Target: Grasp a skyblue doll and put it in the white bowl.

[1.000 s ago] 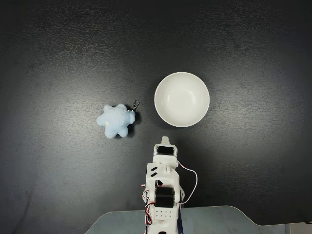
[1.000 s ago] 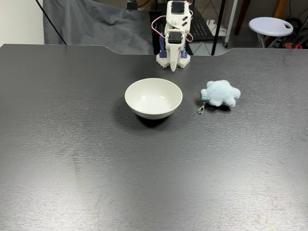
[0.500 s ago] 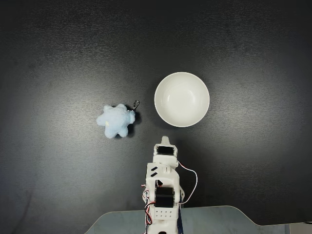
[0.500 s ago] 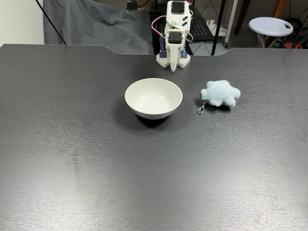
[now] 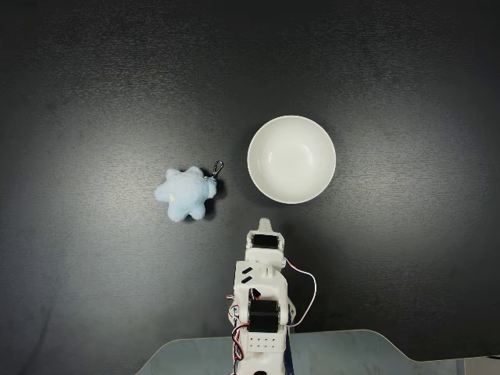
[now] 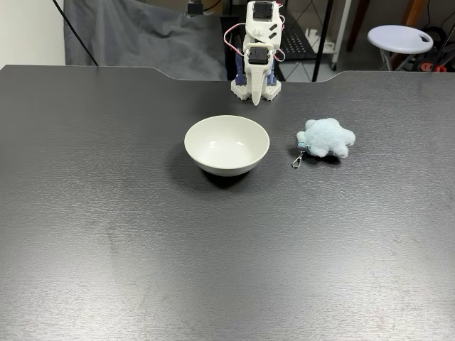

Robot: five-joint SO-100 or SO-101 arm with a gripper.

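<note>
The skyblue doll [image 5: 186, 193] [image 6: 327, 138], a fluffy pale-blue star-shaped plush, lies flat on the dark table with its metal clasp [image 5: 217, 168] [image 6: 298, 160] pointing toward the bowl. The white bowl [image 5: 291, 159] [image 6: 227, 166] stands upright and empty a short way beside it. My gripper [image 5: 264, 223] [image 6: 256, 100] sits folded against the arm's base at the table's edge, its jaws together and holding nothing. It is apart from both the bowl and the doll.
The arm's base [image 5: 262, 320] sits at a cut-out in the table edge. Behind the table are a grey cloth [image 6: 142, 39] and a white stool [image 6: 400, 37]. The dark tabletop [image 6: 213, 256] stretches wide around the two objects.
</note>
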